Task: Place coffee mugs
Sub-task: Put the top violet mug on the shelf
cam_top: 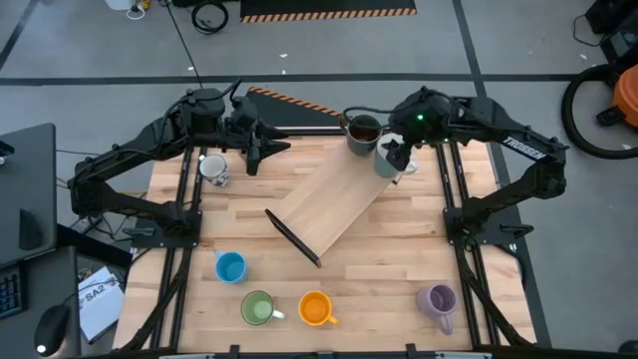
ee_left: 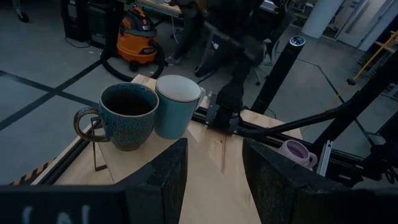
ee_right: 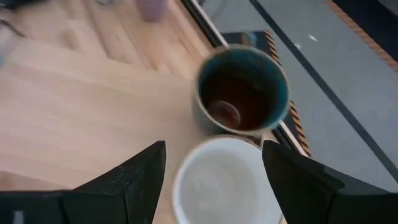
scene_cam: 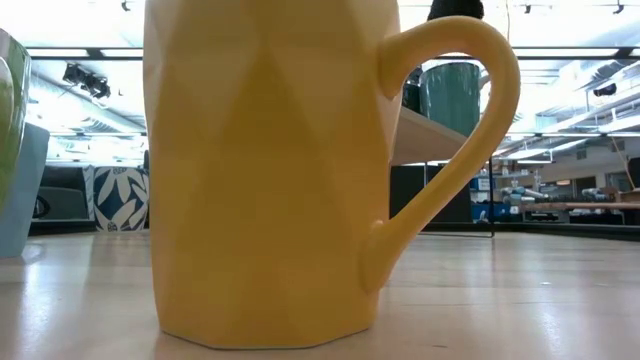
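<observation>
The right gripper (ee_right: 211, 180) hovers, fingers spread, over the pale-blue white-lined mug (ee_right: 227, 182) touching the dark brown-lined mug (ee_right: 244, 88); lift straight up, avoiding that neighbour; left gripper (ee_left: 214, 180) spread, idle

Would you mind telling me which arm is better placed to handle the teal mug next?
The right. Its tool hangs open directly over the teal mug, beside the dark mug; the left tool waits farther off.
</observation>
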Action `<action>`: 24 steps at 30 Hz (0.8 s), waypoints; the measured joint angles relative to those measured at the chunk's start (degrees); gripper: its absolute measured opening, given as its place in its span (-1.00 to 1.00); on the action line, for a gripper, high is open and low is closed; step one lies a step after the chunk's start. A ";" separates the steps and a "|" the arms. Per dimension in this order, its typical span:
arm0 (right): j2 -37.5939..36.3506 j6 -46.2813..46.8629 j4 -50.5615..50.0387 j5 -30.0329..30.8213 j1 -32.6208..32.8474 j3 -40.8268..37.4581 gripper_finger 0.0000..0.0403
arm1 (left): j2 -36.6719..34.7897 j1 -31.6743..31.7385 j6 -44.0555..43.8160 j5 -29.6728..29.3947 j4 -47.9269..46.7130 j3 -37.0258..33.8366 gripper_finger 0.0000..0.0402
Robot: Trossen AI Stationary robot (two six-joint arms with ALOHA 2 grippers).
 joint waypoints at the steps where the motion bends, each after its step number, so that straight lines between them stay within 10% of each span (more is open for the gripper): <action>1: 0.00 -0.23 0.03 -0.89 0.62 0.68 0.36 | 0.00 0.00 0.01 0.01 -0.05 0.00 -0.20; 24: 0.59 18.96 -7.25 5.07 24.53 0.50 0.23 | 0.42 0.07 3.47 -2.74 -9.84 0.01 -0.20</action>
